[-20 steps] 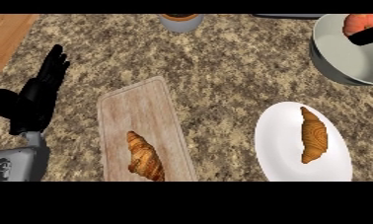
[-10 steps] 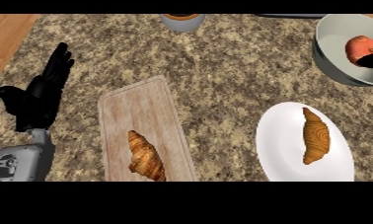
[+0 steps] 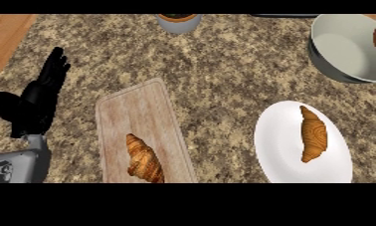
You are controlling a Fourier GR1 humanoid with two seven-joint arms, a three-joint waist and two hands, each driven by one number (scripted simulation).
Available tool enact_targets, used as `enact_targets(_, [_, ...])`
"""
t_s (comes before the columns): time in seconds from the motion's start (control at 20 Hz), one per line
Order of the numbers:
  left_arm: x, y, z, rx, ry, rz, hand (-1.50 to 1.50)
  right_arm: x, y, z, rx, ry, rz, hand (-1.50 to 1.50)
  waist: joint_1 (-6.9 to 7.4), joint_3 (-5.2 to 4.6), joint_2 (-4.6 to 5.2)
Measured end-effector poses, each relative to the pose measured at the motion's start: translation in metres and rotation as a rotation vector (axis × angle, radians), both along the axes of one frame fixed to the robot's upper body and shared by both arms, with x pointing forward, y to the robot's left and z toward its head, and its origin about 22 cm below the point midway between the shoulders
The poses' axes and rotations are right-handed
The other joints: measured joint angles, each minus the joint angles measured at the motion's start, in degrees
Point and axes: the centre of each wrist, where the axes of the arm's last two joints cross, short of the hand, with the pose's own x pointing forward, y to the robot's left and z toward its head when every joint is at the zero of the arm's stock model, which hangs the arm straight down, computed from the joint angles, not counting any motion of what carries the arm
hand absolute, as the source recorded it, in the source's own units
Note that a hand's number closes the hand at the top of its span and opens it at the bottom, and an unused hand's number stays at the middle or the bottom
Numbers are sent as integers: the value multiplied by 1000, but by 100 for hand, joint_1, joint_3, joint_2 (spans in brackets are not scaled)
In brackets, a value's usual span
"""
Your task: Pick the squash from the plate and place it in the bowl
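The squash (image 3: 314, 134), a long curved brown-orange piece, lies on the white plate (image 3: 279, 150) at the lower right of the counter. The grey bowl (image 3: 341, 51) stands beyond the plate at the upper right, cut off by the view's edge; a thin orange-red sliver (image 3: 374, 37) shows at its right rim. My left hand (image 3: 38, 101) rests open at the far left, fingers pointing up, far from plate and bowl. My right hand shows nowhere.
A wooden cutting board (image 3: 136, 115) lies left of centre with a croissant (image 3: 144, 158) on its near end. A grey cup (image 3: 178, 22) stands at the counter's far edge. A wooden strip (image 3: 13, 31) borders the top left.
The orange-red thing seen in the bowl has shifted right, almost out of view. The left hand has barely moved.
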Motion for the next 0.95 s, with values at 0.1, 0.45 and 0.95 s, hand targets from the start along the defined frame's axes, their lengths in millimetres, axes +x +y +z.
enact_targets(0.1, [-2,-1,-3,-4,1,2,0,-13,-16,-3,58,-42,-11,-150,-2,-6,0])
enact_targets(0.45, [-4,4,1,-4,4,15,0,-79,-76,-15,151,-75,-9,-150,-42,-10,-12])
enact_targets(0.95, [-2,5,-1,-2,10,14,0,-153,-121,-26,242,-160,82,-150,-64,-7,-24])
